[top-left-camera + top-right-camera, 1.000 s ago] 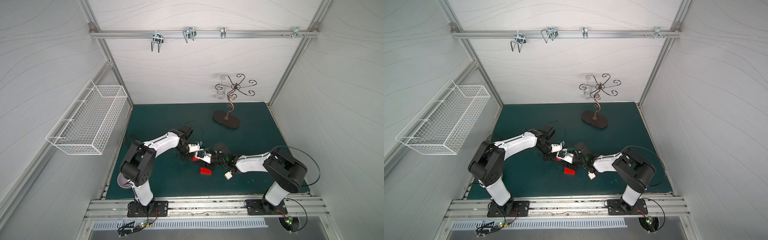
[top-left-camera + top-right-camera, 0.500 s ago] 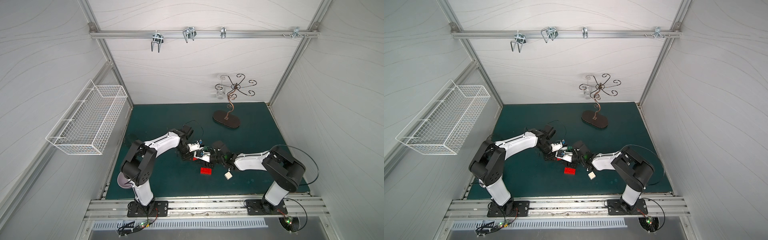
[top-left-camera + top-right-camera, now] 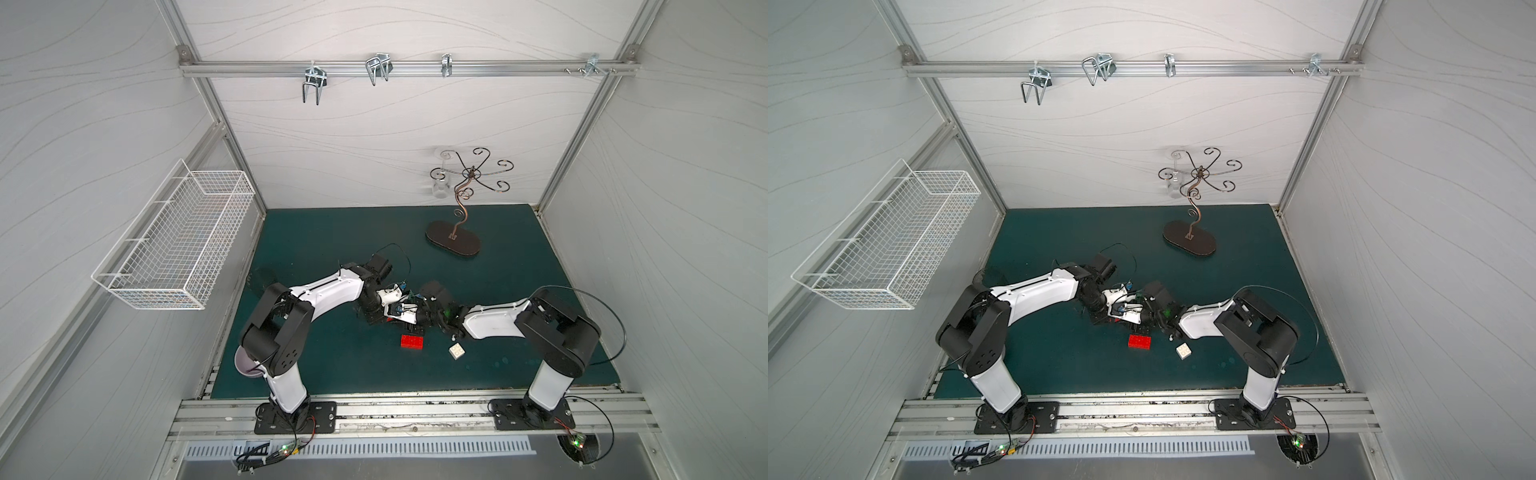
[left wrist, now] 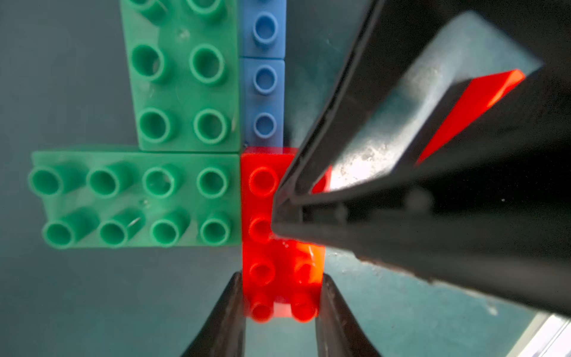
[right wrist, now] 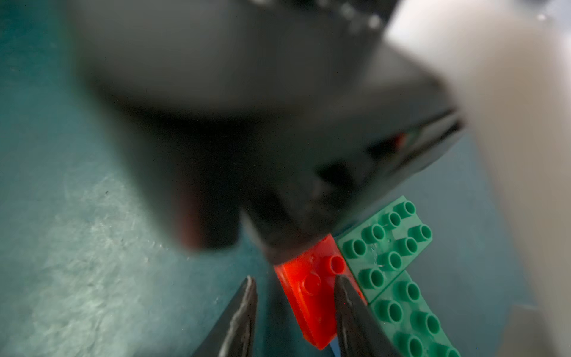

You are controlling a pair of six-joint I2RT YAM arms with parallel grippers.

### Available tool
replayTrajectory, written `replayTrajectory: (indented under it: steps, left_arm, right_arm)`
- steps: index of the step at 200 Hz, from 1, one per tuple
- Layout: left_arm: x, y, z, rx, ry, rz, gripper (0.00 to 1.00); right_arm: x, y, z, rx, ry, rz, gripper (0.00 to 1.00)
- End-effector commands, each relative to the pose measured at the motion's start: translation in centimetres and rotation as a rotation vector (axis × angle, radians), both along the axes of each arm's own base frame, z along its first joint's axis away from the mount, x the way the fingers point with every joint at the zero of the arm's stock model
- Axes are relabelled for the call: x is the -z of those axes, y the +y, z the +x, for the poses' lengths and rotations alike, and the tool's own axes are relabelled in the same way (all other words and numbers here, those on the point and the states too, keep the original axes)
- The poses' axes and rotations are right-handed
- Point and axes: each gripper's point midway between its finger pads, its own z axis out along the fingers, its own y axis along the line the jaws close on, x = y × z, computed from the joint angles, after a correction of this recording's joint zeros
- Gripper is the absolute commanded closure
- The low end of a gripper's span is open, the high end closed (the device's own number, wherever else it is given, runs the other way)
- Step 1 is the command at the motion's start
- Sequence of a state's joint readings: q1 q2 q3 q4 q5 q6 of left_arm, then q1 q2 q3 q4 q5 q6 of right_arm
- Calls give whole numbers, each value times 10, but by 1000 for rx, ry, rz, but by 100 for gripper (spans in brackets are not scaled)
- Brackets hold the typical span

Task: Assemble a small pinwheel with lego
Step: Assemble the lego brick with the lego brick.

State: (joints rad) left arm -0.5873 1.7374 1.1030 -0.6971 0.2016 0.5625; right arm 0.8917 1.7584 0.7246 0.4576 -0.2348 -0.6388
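Watching the left wrist feed, I see my left hand [image 4: 282,275] clenched on one end of a red brick [image 4: 261,269], with a finger pressed to each long side. The brick is studs up. Farther along, its long side meets the short end of a green brick [image 4: 136,201]. A second green brick [image 4: 185,77] sits at a right angle to that one, and two blue bricks [image 4: 264,92] run end to end beside it. This part-built pinwheel sits mid-counter [image 3: 332,232]; in both top views the two wrists cover nearly all of it. My right hand [image 5: 295,282] reaches in from the opposite side, fingers apart, straddling the same red brick. One finger [image 5: 355,318] lies against it and the other [image 5: 244,315] stands clear with mat showing between, so this hand is released and grips nothing. A loose red brick [image 3: 412,341] and the white brick [image 3: 457,351] lie apart from each other just nearer the arm bases. The wire stand [image 3: 453,245] stands toward the back.
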Motion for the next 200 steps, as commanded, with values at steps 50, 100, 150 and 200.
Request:
replayTrajectory:
  steps: [50, 100, 150, 200]
  left_arm:
    - [-5, -30, -13, 24, 44, -119, 84]
    - [-36, -34, 12, -43, -36, -163, 0]
    - [-87, -16, 40, -258, -11, -374, 0]
    - [-132, -9, 52, -568, -43, -555, 0]
  right_arm:
    - [63, -44, -18, 74, 174, -255, 57]
    - [-2, -16, 9, 104, 183, -80, 44]
    - [-36, -21, 23, 143, 220, 27, 42]
    - [-71, -51, 8, 263, 308, 46, 39]
